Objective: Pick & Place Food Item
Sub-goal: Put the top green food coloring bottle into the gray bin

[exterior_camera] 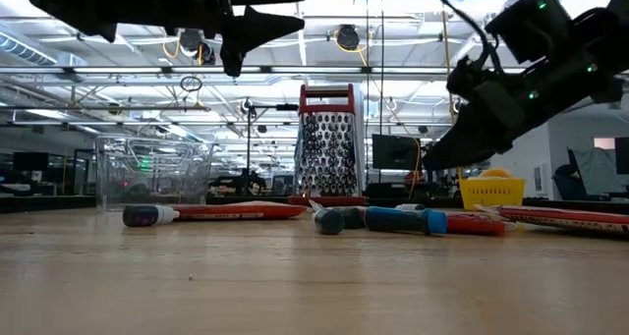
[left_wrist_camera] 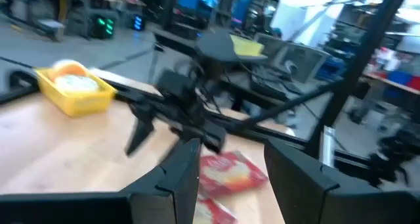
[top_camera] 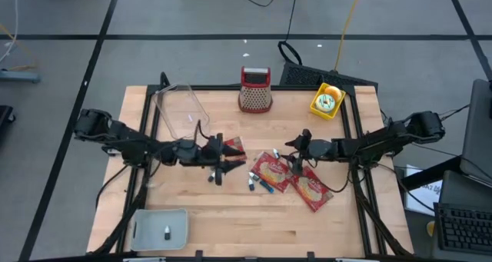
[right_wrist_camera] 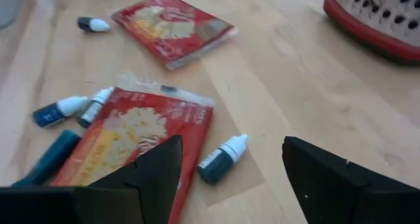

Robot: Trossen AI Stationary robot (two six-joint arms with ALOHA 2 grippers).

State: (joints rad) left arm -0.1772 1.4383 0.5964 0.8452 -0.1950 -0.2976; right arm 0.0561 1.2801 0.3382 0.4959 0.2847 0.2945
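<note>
Wooden table (top_camera: 231, 216), food packet (right_wrist_camera: 131, 142) beneath open right end effector (right_wrist_camera: 230, 175)

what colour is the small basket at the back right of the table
Yellow; the basket shows best in the high view.

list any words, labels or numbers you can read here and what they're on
None can be read.
Red snack packets: printing is there, too blurred to read.
Small bottles: labels too small to read.
Yellow tray: its round item shows nothing legible.
Grater: no visible text.
</note>
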